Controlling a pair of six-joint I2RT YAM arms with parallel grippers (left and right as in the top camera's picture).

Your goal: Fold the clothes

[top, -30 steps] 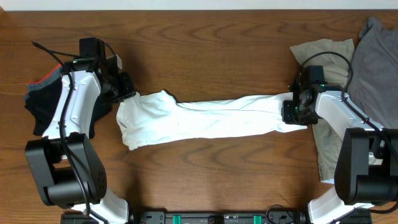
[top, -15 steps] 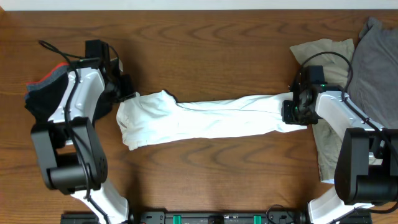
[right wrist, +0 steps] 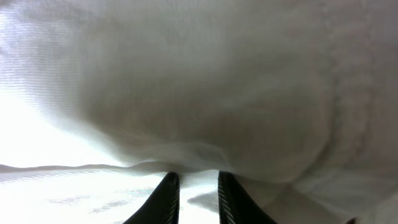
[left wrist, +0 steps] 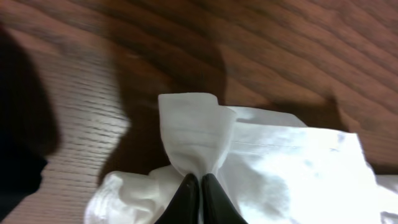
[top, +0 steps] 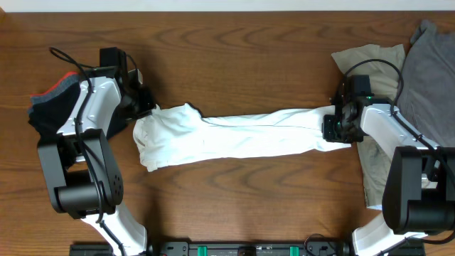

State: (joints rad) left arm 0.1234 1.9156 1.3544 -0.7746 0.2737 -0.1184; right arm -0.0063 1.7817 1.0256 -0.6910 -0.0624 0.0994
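While the left hand (left wrist: 200,178) pinches one end of the T-shirt (top: 234,139) tight, the right hand (right wrist: 194,178) seemingly grips the other. Its fingers are barely parted.

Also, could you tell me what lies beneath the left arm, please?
A dark garment with a red-orange edge lies on the table beneath the left arm. The arm covers its right part, so its full shape stays hidden.

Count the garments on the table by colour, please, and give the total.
White: 1, the white garment, stretched between the left gripper and the right gripper.
Beige: 1, the beige garment.
Grey: 1, the grey garment.
Black: 1, the black garment, with a red edge; this heap may hide more.
Total: 4
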